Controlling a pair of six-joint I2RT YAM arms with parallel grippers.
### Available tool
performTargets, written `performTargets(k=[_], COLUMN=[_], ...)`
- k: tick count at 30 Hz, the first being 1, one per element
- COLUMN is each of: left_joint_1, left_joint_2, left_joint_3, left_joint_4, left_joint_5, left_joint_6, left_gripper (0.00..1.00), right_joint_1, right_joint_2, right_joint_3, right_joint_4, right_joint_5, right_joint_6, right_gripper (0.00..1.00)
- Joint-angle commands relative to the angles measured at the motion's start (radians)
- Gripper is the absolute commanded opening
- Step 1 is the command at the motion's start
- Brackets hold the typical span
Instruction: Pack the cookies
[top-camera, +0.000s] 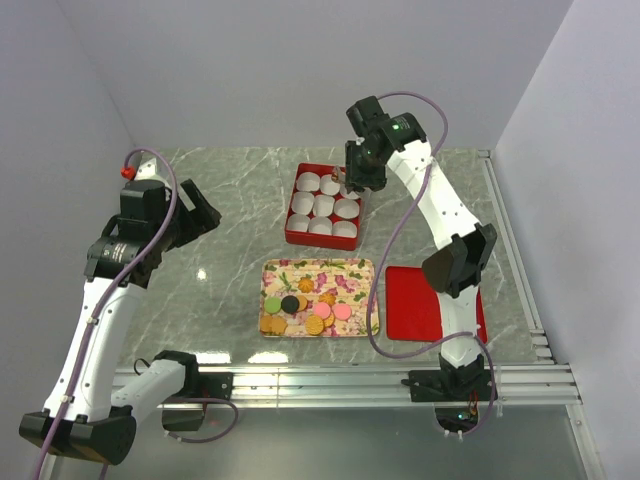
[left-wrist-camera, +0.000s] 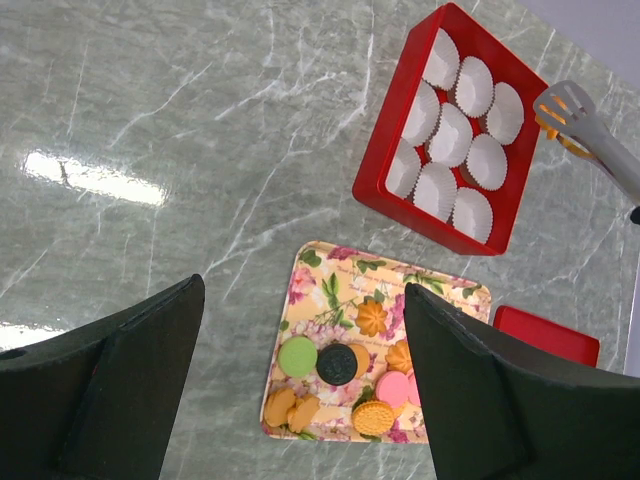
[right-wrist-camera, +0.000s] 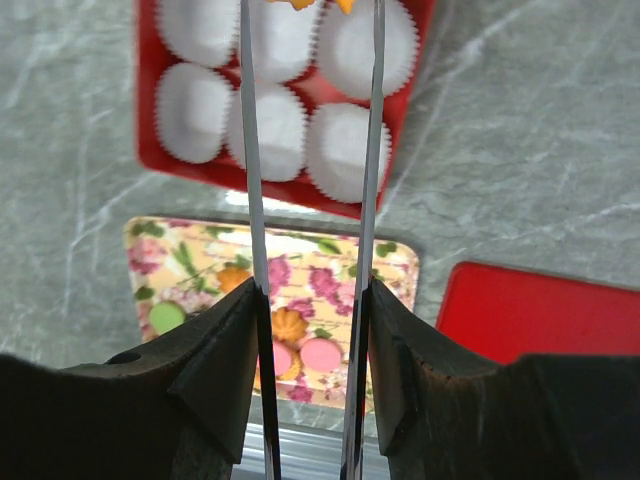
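Note:
Several cookies (top-camera: 305, 312), orange, pink, green and black, lie at the near end of a floral tray (top-camera: 318, 265); the left wrist view shows them too (left-wrist-camera: 340, 365). My right gripper (top-camera: 360, 175) is shut on a pair of metal tongs (right-wrist-camera: 248, 150). The tong tips pinch an orange cookie (left-wrist-camera: 572, 145) over the far right corner of the red box (top-camera: 290, 232), which is lined with white paper cups. My left gripper (top-camera: 205, 215) hangs open and holds nothing, above the table left of the box. From its wrist camera the tray lies between its fingers (left-wrist-camera: 130, 370), far below them.
A flat red lid (top-camera: 415, 300) lies right of the tray, near the right arm's base. A metal rail (top-camera: 350, 385) runs along the near table edge. White walls close in the left, back and right sides.

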Motion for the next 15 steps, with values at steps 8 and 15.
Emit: performTargets(k=[8, 15], left_joint_1=[-0.004, -0.004], left_joint_2=[-0.015, -0.020], left_joint_3=[0.020, -0.024], left_joint_4=[0.010, 0.039], left_joint_5=[-0.037, -0.034], left_joint_6=[0.003, 0.000], left_gripper=[0.87, 0.87], right_joint_1=[-0.086, -0.114], right_joint_2=[0.056, 0.153], right_joint_3=[0.009, 0.075], right_joint_4=[0.039, 0.043], right_joint_5=[-0.072, -0.102], right_joint_6=[-0.077, -0.061], right_gripper=[0.43, 0.43])
